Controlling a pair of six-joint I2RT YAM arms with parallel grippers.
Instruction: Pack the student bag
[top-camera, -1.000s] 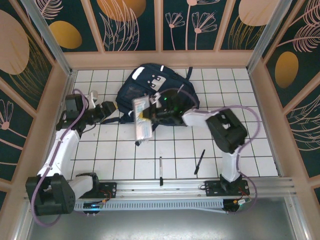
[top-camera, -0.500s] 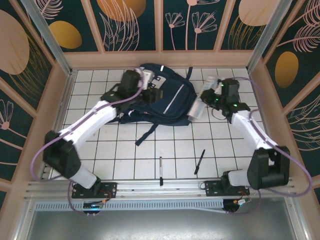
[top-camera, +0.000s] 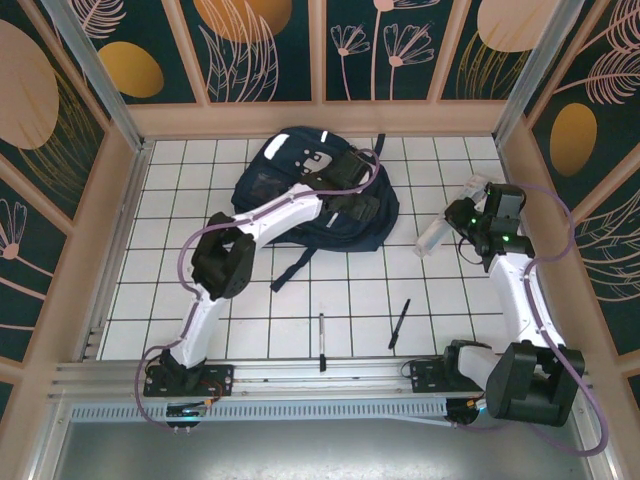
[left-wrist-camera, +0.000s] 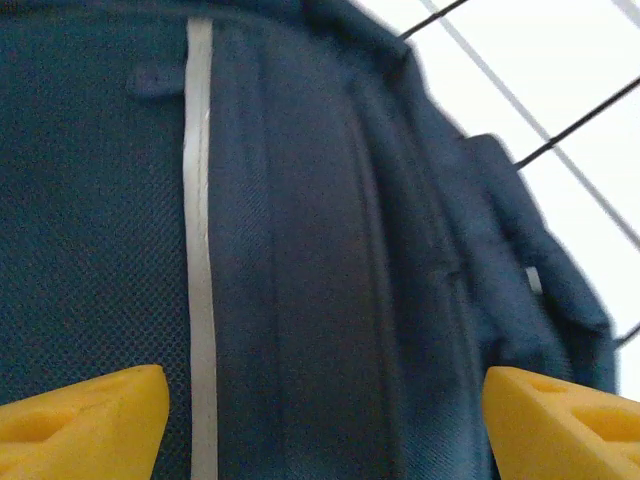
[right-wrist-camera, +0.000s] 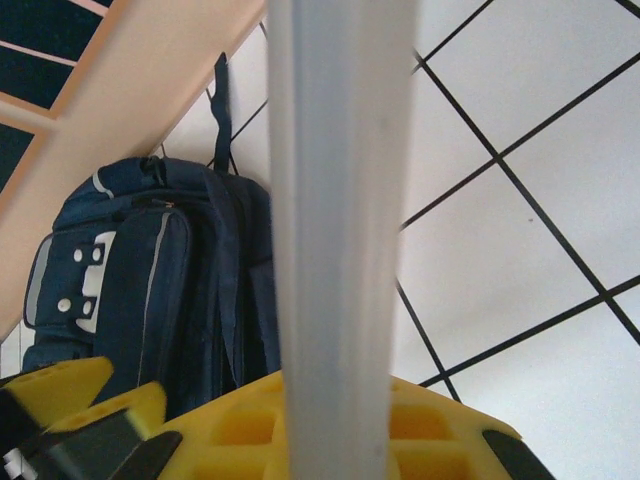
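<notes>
Right under the wide-spread left end effector sits the student bag; right end effector grips a white slab.

The navy bag lies flat at 12 o'clock, its white buckle patch facing up. Dark straps trail toward 6 o'clock.

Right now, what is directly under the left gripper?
The student bag: navy fabric and a white stripe show below the open left gripper. Its contents and the table beneath are covered.
</notes>
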